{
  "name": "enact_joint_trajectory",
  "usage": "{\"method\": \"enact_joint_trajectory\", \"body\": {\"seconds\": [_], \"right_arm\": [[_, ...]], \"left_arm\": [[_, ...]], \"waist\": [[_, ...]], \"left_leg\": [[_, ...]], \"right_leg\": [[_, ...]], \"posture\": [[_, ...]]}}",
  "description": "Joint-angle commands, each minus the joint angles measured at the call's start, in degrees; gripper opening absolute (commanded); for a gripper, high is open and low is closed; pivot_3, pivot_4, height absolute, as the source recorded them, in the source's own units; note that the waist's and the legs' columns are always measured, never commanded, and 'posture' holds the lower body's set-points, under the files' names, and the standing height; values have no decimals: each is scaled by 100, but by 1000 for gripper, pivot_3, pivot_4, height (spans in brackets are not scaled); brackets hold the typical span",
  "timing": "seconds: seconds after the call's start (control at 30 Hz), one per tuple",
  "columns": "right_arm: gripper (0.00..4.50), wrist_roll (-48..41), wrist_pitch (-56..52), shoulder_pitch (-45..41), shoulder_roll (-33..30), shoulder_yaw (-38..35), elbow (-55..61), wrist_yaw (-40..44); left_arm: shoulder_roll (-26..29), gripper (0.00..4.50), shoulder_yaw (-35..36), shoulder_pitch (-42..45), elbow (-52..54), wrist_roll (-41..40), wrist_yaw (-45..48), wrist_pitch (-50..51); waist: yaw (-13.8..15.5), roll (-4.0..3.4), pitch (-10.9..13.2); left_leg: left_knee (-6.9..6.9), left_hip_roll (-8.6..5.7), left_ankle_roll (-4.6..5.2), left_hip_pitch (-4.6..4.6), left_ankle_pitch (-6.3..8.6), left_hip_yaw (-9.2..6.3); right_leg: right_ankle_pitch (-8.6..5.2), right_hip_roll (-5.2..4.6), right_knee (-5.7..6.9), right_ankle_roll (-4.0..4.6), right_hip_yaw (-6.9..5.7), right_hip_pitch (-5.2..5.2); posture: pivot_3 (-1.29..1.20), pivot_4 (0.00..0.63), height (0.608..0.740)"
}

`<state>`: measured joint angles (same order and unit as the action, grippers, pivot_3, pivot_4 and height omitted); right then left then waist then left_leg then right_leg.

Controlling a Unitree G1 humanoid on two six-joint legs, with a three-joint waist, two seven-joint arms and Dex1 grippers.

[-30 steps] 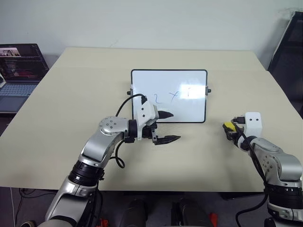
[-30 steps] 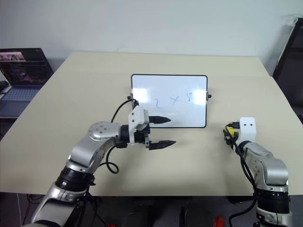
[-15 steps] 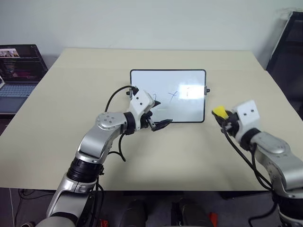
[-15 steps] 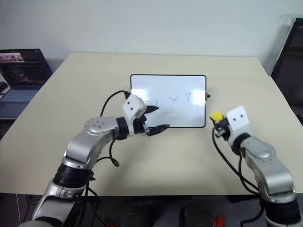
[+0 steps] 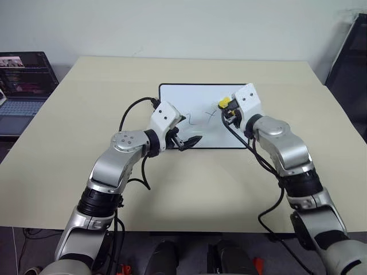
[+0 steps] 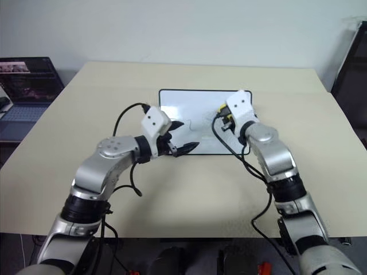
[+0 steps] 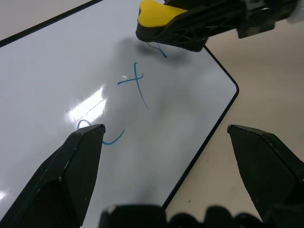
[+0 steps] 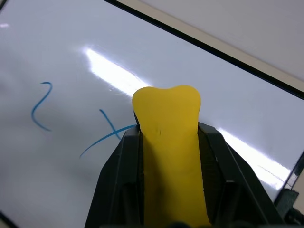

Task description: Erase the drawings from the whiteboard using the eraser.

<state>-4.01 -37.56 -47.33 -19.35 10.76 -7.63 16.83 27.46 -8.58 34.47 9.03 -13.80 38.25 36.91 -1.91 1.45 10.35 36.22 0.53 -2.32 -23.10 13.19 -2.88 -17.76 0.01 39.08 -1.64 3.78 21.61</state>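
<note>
The whiteboard [image 5: 200, 114] stands tilted up near the middle of the bench [image 5: 69, 143], with its long side across the head views. The drawings [image 7: 135, 83] are thin blue marks on its surface: a curl, a cross and a third mark partly covered by the eraser. In the right wrist view the curl and the cross are both unwiped.

The right gripper [image 5: 228, 107] is over the right part of the whiteboard, clamped on the eraser [image 8: 170, 152]. The eraser stands out past the fingertips as a yellow block, with a black finger pressed against each side. In the left wrist view its tip sits at the third mark, close to the board's surface; whether it touches the board cannot be told.

The left gripper [image 5: 184, 140] is at the whiteboard's near-left edge, its fingers spread apart and empty. In the left wrist view one finger [image 7: 61, 180] is over the white surface beside the curl, and the other is over the bench past the board's frame.

A laptop [image 5: 23, 77] with its screen lit stands well off to the left of the whiteboard, beyond the bench's edge.
</note>
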Motion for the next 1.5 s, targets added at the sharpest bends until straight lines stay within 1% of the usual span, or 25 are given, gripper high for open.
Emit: {"method": "enact_joint_trajectory", "body": {"seconds": [0.03, 0.17, 0.23, 0.33, 0.47, 0.57, 0.67, 0.83, 1.07, 1.13, 1.23, 1.3, 1.4, 1.5], "right_arm": [[1141, 295, 446, -345, -29, 35, -525, 90], [1141, 553, 711, -485, -54, 79, -1039, 116], [1140, 662, 729, -409, -119, 155, -1117, 230], [1140, 742, 649, -234, -181, 183, -1034, 373], [1140, 782, 337, 154, -315, 282, -577, 722], [1140, 871, 234, 233, -343, 296, -423, 800], [1139, 896, 230, 134, -314, 224, -433, 770], [1128, 1017, 625, -245, -197, -52, -914, 276], [1123, 1061, 905, -488, 13, 10, -1324, 270], [1123, 1099, 898, -464, 1, 104, -1367, 423], [1123, 1179, 778, -247, -223, 446, -1098, 1030], [1123, 1266, 741, -152, -332, 560, -950, 1193], [1123, 1337, 844, -232, -278, 412, -1027, 948], [1123, 1435, 1102, -483, -165, 184, -1306, 393]], "left_arm": [[54, 4500, 131, 101, 298, -10, -39, 54], [121, 4500, 99, 57, 379, -38, 37, 87], [102, 4500, 93, 80, 363, -29, 27, 67], [78, 4500, 90, 117, 336, -27, 24, 42], [65, 4500, 61, 148, 275, -33, 91, -29], [68, 4500, 47, 141, 218, -21, 149, -88], [50, 4500, 38, 139, 177, -20, 195, -125], [7, 4500, 15, 55, 262, -58, 232, -86], [27, 4500, -21, -67, 500, -114, 287, 47], [25, 4500, -25, -68, 517, -118, 281, 61], [37, 4500, -24, -100, 539, -122, 283, 54], [45, 4500, -26, -126, 526, -115, 291, 19], [32, 4500, -38, -141, 497, -106, 297, -19], [5, 4500, -73, -147, 460, -92, 306, -65]], "waist": [[3, 0, 0], [0, 0, 0], [0, 0, 0], [0, 0, 0], [4, 0, 0], [-6, 0, 0], [-31, 0, 0], [-67, -1, 0], [-125, -1, 1], [-133, -1, 1], [-133, -1, 1], [-133, -1, 1], [-137, -1, 1], [-138, -1, 1]], "left_leg": [[0, -1, 0, 0, 0, 1], [0, 0, 0, -9, 0, 2], [1, 0, 0, -10, 0, 2], [10, 0, 0, -9, 0, 1], [32, -2, 0, -9, 0, -4], [60, -3, 1, -7, 0, -3], [71, -5, 1, 7, 0, 2], [71, 1, 1, 17, 0, 0], [64, 1, 1, 11, 0, 1], [64, 1, 1, 11, 0, 2], [66, -1, 1, 14, 0, 1], [67, -2, 1, 14, 0, -1], [67, -1, 1, 15, 0, 0], [68, 0, 1, 15, 0, -1]], "right_leg": [[0, -1, 0, 0, 0, 1], [0, -2, 4, 0, 0, 11], [0, -2, 6, 0, 0, 12], [0, -2, 16, 1, 0, 10], [0, -2, 36, 0, -1, 8], [0, -1, 59, 0, -1, 5], [0, 0, 85, -1, 4, 0], [0, 10, 89, -1, 3, -9], [-1, 6, 82, -1, 6, -4], [-1, 6, 82, -1, 7, -3], [-1, 6, 83, -1, 6, -6], [-1, 6, 83, -1, 4, -8], [-1, 6, 83, -1, 5, -8], [0, 6, 86, -1, 5, -8]], "posture": [[0, 150, 740], [0, 150, 740], [0, 150, 740], [0, 150, 740], [0, 150, 740], [0, 150, 740], [0, 150, 740], [0, 150, 740], [0, 150, 740], [0, 150, 740], [0, 150, 740], [0, 150, 740], [0, 150, 740], [0, 150, 740]]}}
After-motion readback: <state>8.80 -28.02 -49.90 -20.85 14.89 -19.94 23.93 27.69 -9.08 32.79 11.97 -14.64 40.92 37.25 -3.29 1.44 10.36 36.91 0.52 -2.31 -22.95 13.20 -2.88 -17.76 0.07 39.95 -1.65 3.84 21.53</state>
